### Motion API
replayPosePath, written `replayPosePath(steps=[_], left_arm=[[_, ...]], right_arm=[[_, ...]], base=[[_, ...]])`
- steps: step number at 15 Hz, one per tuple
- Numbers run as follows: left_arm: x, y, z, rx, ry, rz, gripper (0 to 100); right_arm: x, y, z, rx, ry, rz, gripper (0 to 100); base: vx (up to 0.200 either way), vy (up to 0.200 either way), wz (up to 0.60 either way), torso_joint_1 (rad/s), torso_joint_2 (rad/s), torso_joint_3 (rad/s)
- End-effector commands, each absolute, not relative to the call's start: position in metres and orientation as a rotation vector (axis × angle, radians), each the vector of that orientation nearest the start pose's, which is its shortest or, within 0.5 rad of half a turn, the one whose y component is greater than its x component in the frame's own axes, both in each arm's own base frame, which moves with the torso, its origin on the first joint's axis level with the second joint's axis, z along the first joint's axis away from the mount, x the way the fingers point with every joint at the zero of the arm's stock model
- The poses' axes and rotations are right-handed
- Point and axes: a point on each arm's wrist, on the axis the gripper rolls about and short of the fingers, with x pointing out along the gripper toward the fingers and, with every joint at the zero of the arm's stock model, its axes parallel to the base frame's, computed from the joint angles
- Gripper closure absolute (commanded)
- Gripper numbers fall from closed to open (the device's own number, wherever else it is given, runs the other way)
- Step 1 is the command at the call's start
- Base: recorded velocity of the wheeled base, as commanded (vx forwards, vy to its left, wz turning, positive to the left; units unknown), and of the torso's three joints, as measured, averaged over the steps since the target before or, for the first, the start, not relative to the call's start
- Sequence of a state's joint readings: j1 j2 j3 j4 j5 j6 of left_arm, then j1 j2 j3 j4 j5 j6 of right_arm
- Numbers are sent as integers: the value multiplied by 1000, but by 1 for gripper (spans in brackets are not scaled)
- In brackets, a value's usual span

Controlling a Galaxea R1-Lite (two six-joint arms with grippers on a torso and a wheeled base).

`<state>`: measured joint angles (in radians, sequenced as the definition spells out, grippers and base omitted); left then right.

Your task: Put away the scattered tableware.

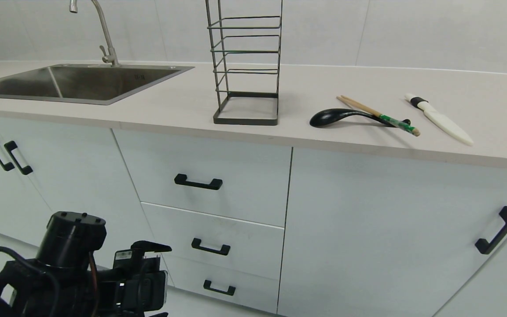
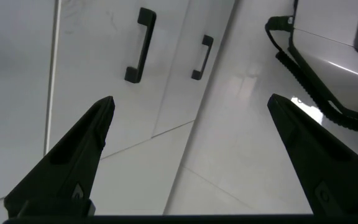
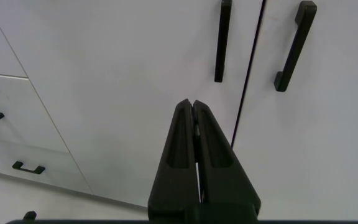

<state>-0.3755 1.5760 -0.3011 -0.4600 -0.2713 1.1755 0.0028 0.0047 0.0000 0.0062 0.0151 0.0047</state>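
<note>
On the table (image 1: 148, 105) chopsticks (image 1: 379, 115) lie across a black spoon (image 1: 337, 117), a white knife (image 1: 440, 119) near them, while the left tool (image 2: 191, 102) stands apart and the right tool (image 3: 192, 106) together.

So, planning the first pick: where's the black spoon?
Head view: the black curved spoon lies right of the dark wire rack, wooden chopsticks crossing its handle.

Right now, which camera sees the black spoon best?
The head view. It shows the whole black spoon lying on the counter, right of the wire rack, with the chopsticks crossing its handle. Both wrist views face white cabinet doors with black handles instead.
</note>
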Motion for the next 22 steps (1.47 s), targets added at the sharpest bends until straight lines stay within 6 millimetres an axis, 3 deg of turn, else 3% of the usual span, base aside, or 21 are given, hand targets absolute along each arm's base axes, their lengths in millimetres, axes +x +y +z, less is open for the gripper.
replayPosePath(steps=[1,6,13,22], left_arm=[[187,-82,64,1115,418,-1065,0],[211,-95,38,1149,374,-1069,0],[235,-104,16,1148,413,-1081,0],[257,-114,-14,1149,351,-1046,0]], right_arm=[[-22,0,75,5,12,18,100],[-22,0,75,5,12,18,100],[-22,0,75,5,12,18,100],[-22,0,75,5,12,18,100]], base=[[0,0,0,0,0,0],[0,0,0,0,0,0],[0,0,0,0,0,0],[0,0,0,0,0,0]])
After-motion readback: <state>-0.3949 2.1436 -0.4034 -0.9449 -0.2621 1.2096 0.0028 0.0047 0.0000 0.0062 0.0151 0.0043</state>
